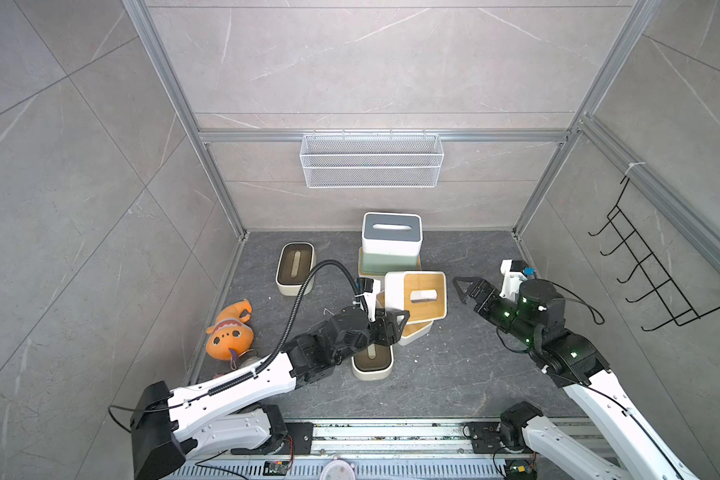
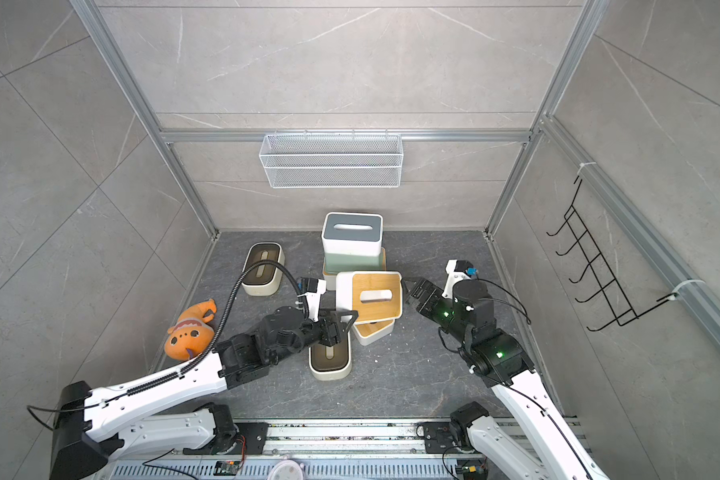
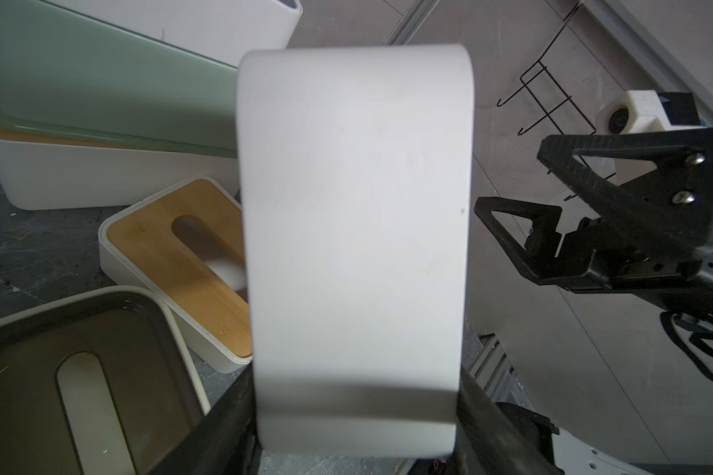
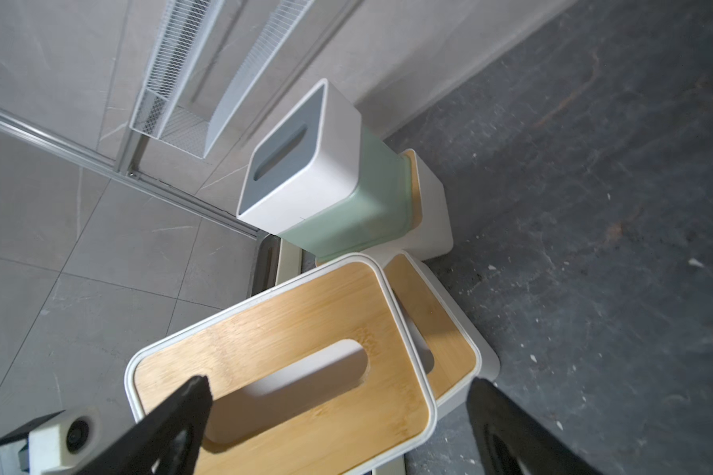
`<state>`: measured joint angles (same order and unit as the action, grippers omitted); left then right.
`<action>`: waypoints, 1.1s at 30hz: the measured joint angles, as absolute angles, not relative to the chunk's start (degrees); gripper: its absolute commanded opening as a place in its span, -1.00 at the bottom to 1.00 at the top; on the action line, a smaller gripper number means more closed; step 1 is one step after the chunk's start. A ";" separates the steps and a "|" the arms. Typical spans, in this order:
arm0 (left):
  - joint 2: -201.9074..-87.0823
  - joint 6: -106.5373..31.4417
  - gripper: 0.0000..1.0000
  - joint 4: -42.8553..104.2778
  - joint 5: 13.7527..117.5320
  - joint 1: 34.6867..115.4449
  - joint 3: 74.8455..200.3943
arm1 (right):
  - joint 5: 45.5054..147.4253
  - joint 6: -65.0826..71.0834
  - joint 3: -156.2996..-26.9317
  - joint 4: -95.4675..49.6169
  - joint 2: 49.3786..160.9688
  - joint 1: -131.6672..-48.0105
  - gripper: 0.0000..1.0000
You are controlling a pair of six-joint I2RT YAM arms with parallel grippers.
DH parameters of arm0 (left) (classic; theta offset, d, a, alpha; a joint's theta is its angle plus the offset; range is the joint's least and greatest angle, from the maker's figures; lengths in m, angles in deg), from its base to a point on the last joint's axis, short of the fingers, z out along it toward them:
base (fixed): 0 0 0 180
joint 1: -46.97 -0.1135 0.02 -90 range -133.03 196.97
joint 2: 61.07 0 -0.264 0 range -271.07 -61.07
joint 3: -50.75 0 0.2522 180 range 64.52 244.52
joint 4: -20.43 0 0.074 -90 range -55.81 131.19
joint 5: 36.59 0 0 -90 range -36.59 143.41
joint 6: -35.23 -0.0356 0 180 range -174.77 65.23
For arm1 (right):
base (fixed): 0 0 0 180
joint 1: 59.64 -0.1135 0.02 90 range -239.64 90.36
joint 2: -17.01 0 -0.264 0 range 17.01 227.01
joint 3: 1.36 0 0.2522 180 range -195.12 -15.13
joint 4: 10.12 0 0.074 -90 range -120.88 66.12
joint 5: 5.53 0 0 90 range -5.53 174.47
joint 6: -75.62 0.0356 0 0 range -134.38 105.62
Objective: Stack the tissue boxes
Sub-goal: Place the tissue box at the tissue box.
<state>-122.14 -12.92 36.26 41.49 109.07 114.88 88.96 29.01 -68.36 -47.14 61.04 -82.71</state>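
1. The left pincer [image 1: 393, 319] is clamped on one end of a white bamboo-lidded box, the held box [image 1: 415, 297], lid up above the worktop [image 1: 454, 374].
2. The right pincer [image 1: 463, 290] gapes wide and empty, just right of the held box.
3. Under the held box, partly covered, lies a second bamboo box [image 1: 418, 329].
4. In front of the held box sits the near brown box [image 1: 373, 361]; the far brown box [image 1: 295, 268] stands well to its left.
5. Behind the held box, a grey-lid box [image 1: 391, 232] sits on a green box [image 1: 387, 262], which sits on a third bamboo box [image 3: 79, 177].
6. A toy [image 1: 229, 332] lies far left of the held box.
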 measured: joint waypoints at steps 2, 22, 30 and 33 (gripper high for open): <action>-120.55 -13.14 -0.41 39.23 41.49 109.07 116.55 | 89.53 25.19 -68.14 -44.37 59.82 -82.71 1.00; -123.30 -16.03 -0.42 57.90 52.99 96.24 141.88 | 108.76 -3.29 -56.45 -21.07 51.29 -82.71 1.00; -132.02 -13.05 -0.43 59.21 69.40 80.66 148.57 | 112.26 -4.78 -55.81 -19.95 47.45 -82.71 1.00; -134.82 -11.72 -0.43 59.08 74.87 76.31 150.34 | 112.34 -4.76 -55.81 -21.42 45.48 -82.71 1.00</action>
